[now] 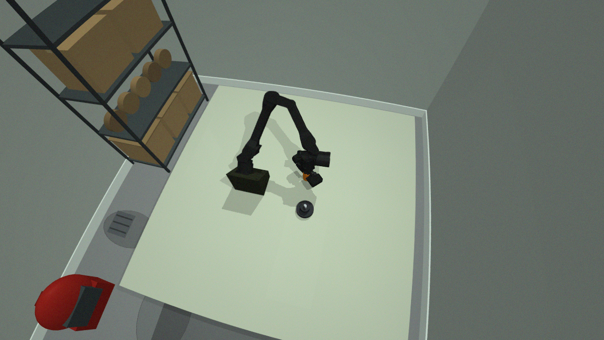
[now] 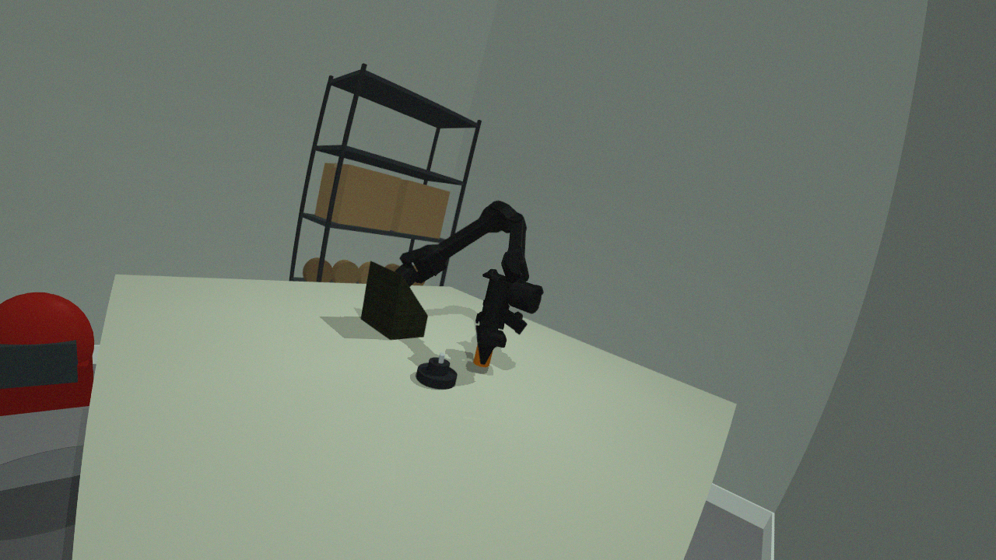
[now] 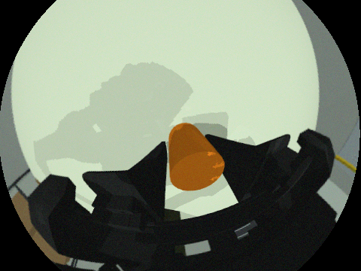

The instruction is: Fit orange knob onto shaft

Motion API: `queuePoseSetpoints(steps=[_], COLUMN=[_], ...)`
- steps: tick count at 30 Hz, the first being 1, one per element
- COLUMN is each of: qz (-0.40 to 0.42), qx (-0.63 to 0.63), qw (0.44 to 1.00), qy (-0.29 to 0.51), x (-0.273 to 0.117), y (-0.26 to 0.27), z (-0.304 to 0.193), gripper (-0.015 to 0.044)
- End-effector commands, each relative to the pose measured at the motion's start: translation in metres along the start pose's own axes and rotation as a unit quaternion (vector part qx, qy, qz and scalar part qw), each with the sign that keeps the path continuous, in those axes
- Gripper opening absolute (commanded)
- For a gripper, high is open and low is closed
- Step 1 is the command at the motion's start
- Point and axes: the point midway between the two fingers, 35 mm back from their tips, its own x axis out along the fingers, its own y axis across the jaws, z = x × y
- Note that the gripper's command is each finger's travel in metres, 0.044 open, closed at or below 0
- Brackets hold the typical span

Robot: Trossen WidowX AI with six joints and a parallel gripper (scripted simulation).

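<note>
The orange knob (image 1: 306,176) (image 2: 478,360) (image 3: 192,165) is between the fingers of my gripper (image 1: 308,177) (image 2: 484,359) (image 3: 186,141), low over the table, apart from the pedestal. The gripper is open: in the wrist view a narrow gap shows between the left finger and the knob, while the right finger is close against it or touching. Whether the knob's underside rests on the table is hard to tell; its hole is hidden. The round black pedestal (image 1: 300,214) (image 2: 436,380) stands on the table with the silver shaft (image 1: 305,206) (image 2: 441,358) upright and bare. The shaft's flat side cannot be made out.
The arm's dark base block (image 1: 249,182) (image 2: 393,313) stands on the pale table (image 1: 358,253) (image 2: 278,453). A shelf rack with boxes (image 1: 143,25) (image 2: 369,198) is beyond the table. A red rounded object (image 1: 59,302) (image 2: 45,316) is off the table's side.
</note>
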Motion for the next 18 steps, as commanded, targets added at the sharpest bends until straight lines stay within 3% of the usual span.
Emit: queuePoseSetpoints(steps=[1,9,18], qz=[0.0,0.0,0.0], qx=[0.0,0.001,0.001], qw=[1.0,1.0,1.0], qy=[0.0,0.0,0.0], x=[0.0,-0.081,-0.08], y=[0.0,-0.001,-0.001], z=[0.0,0.0,-0.001], gripper=[0.024,0.044,0.044])
